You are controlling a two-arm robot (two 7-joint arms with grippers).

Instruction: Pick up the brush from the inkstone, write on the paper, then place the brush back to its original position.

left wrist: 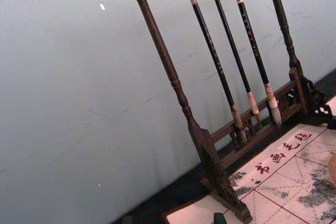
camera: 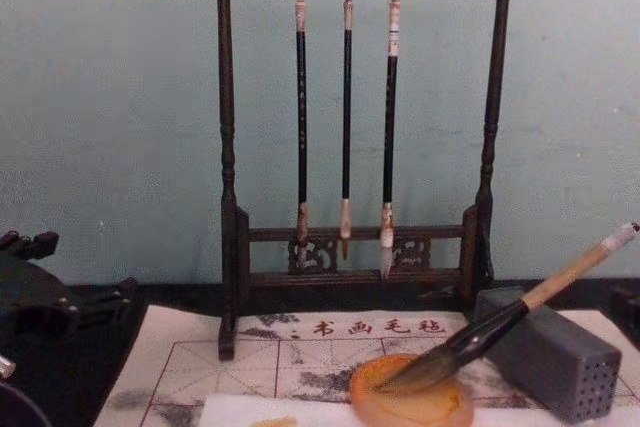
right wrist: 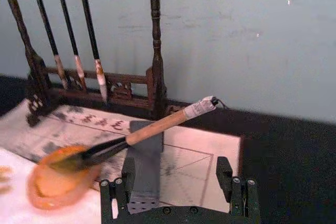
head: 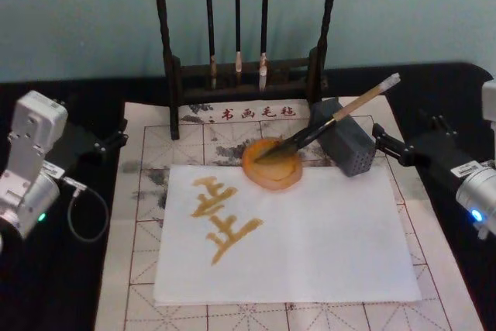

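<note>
Brush (head: 333, 118) lay centre frame, tip in inkstone (head: 267, 180), handle on block (head: 353, 153); right gripper (right wrist: 172, 190) sat spread and empty at right, left gripper (head: 112, 141) open and empty at left.

A dark wooden brush rack (camera: 440, 235) with two turned posts is standing at the back of a black tabletop (head: 62, 292) against a pale teal wall (head: 403, 13), three thin black-handled brushes with pale tips (camera: 347, 107) hanging tips-down from its top bar. A beige grid-lined mat with red characters and grey ink stains (head: 139, 269) is lying in front, under the rack's left foot. A grey rectangular block with small holes (head: 347, 145) is sitting on the mat's far right part.
</note>
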